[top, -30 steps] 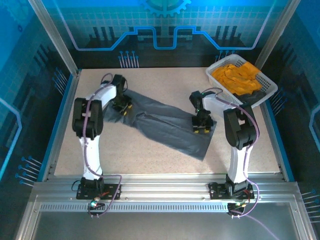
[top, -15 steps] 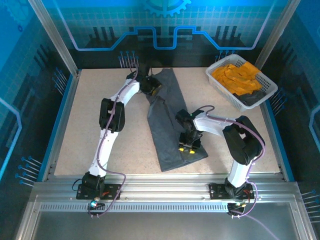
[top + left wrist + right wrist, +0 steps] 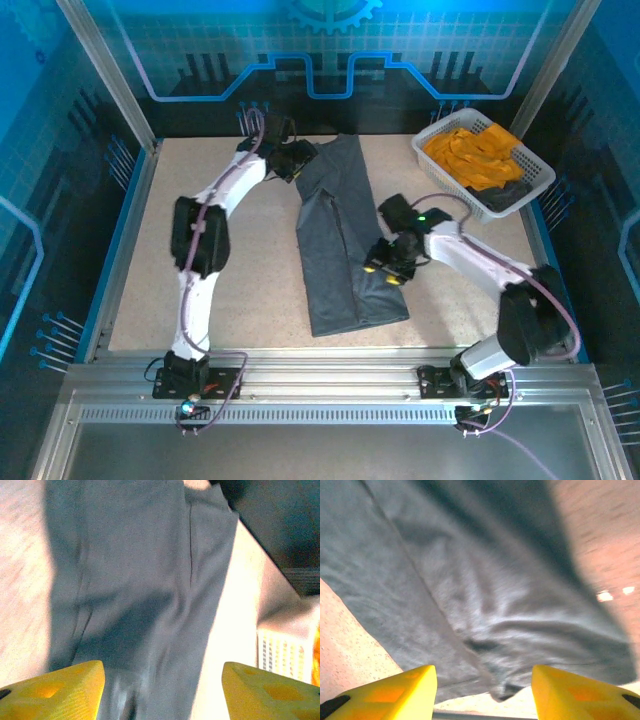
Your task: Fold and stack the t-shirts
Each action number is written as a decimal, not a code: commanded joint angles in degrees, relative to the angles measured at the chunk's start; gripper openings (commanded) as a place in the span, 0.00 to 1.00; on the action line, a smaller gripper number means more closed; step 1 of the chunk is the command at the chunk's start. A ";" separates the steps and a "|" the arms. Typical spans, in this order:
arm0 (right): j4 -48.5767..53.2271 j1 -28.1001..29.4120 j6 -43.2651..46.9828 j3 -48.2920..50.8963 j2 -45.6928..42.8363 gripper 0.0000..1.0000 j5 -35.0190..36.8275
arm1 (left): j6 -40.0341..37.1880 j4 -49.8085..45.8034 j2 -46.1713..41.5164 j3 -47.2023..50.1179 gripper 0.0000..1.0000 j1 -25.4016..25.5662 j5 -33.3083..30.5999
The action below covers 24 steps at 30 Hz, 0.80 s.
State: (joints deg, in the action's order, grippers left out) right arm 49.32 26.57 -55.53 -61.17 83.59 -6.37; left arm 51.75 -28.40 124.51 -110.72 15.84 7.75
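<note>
The slate grey t-shirt (image 3: 335, 240) lies as a long folded strip from the table's far middle down toward the front edge. My left gripper (image 3: 297, 160) is at the strip's far left corner, open, with grey cloth (image 3: 145, 590) below its yellow fingers (image 3: 55, 692). Over the strip's right edge near the front hovers my right gripper (image 3: 385, 272), open as well, grey cloth (image 3: 485, 595) beneath its fingers (image 3: 580, 692). Orange-yellow t-shirts (image 3: 472, 152) are heaped in the white basket (image 3: 437, 162) at the back right.
The basket (image 3: 280, 655) stands close to the right of the grey strip's far end. A dark cloth (image 3: 512, 195) shows at the basket's near corner. Bare tabletop (image 3: 245, 270) lies left of the shirt, and more (image 3: 470, 300) to its right.
The grey shirt swung from a diagonal across the table to a lengthwise strip. My left gripper went to the far edge; my right swung to the strip's right side. Both have let go.
</note>
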 commanded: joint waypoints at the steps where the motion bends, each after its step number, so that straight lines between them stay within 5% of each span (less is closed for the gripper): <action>1: 6.09 -4.63 11.82 3.98 -3.50 0.54 3.37 | 4.88 -3.04 -15.30 19.09 0.62 2.34 3.30; 5: 7.78 -6.62 21.10 6.94 -4.28 0.55 3.52 | 8.29 -2.67 -29.63 44.21 0.56 6.53 12.21; 10: 5.00 -2.25 24.88 8.95 0.06 0.56 2.66 | 12.79 -3.10 -39.72 61.41 0.56 15.53 17.40; 16: 1.00 0.36 23.76 10.45 8.17 0.51 1.53 | 19.63 4.20 -40.60 68.71 0.56 22.45 19.07; 24: 3.14 2.15 23.46 10.21 10.07 0.50 5.33 | 22.77 9.06 -32.86 66.28 0.55 28.40 18.78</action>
State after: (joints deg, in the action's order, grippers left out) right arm 50.96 27.40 -32.49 -51.31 93.97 -2.31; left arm 72.18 -21.28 88.88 -42.76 42.61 24.99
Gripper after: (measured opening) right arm 0.499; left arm 0.549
